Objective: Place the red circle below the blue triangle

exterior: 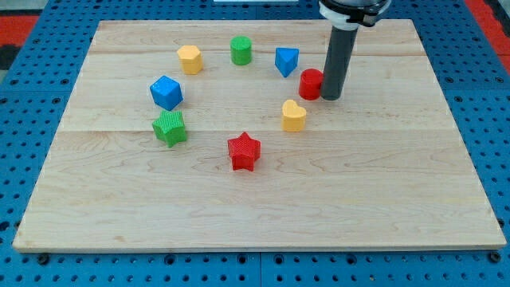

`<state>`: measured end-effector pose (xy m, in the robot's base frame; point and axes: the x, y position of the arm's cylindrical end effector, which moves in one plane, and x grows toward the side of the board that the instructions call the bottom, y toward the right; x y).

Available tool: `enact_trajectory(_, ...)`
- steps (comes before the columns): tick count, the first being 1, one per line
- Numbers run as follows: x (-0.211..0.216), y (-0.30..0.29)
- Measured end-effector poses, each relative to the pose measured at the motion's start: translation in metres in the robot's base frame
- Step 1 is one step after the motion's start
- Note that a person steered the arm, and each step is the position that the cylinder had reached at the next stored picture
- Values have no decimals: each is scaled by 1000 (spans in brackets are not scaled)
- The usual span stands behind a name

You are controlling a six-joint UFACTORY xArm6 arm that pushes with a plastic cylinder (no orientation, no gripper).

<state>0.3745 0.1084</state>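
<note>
Currently, nearest the view's bottom: red star [244,151], roughly centre of the wooden board [382,199]. Green star-like block [170,127] sits at about 10 o'clock from it, well apart. Yellow heart [293,115] at about 2 o'clock from the red star, near.

Next row back: blue cube [166,92], just beside the green star block at its 12 o'clock. Red circle [311,84] at about 1 o'clock from the yellow heart, near but apart.

My tip [331,97] is at the red circle's 3 o'clock, touching or as good as touching its side; rod upright. No hand on this rig, just the bare rod, so nothing is held and there is no open or closed state to tell.

Blue triangle [287,60] sits at about 11 o'clock from the red circle, just beside it.

Farthest: yellow hexagon-ish block [190,59] and green cylinder [241,50], near each other, at 9 to 10 o'clock from the blue triangle.
</note>
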Motion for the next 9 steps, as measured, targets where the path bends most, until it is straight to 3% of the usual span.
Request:
enact_trajectory(2, 62, 83)
enact_trajectory(4, 62, 87)
enact_trajectory(6, 44, 134)
enact_trajectory(7, 22, 99)
enact_trajectory(8, -12, 104)
enact_trajectory(9, -22, 58)
